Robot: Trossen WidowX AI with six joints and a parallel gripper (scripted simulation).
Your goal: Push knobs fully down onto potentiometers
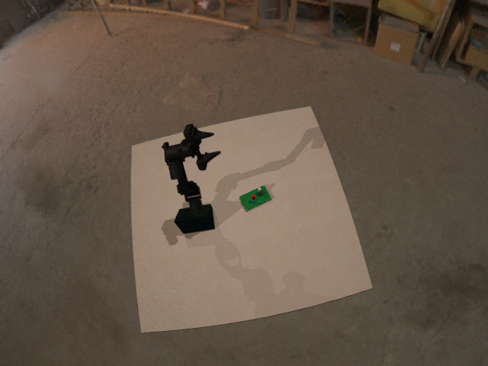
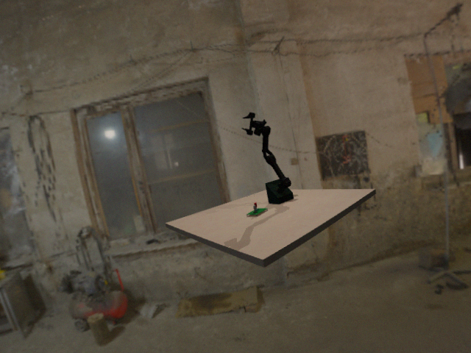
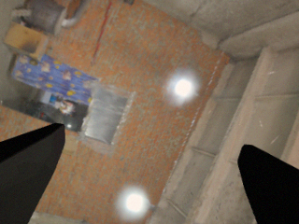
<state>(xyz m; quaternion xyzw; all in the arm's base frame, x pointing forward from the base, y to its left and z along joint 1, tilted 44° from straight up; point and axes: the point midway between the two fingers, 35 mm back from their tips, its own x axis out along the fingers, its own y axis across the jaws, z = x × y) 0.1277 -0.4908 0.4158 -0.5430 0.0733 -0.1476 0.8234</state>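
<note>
A green circuit board (image 1: 245, 203) (image 2: 261, 210) stands on the table. A red knob (image 1: 253, 196) (image 2: 255, 204) is on one potentiometer and a white knob (image 1: 259, 189) on the other. Both stand upright on the board. In the exterior view they overlap, and the views are too small to tell how far down either knob sits. My gripper (image 1: 216, 143) (image 2: 243, 123) (image 3: 155, 144) is open and empty, raised high above the table and away from the board. The wrist view shows neither board nor knobs.
The arm's dark base (image 1: 194, 219) (image 2: 279, 193) stands on the pale table (image 1: 315, 220) (image 2: 319, 205), near the board. Shadows of the arm fall across the table top. The wrist view shows only the room's walls and lights behind the fingers.
</note>
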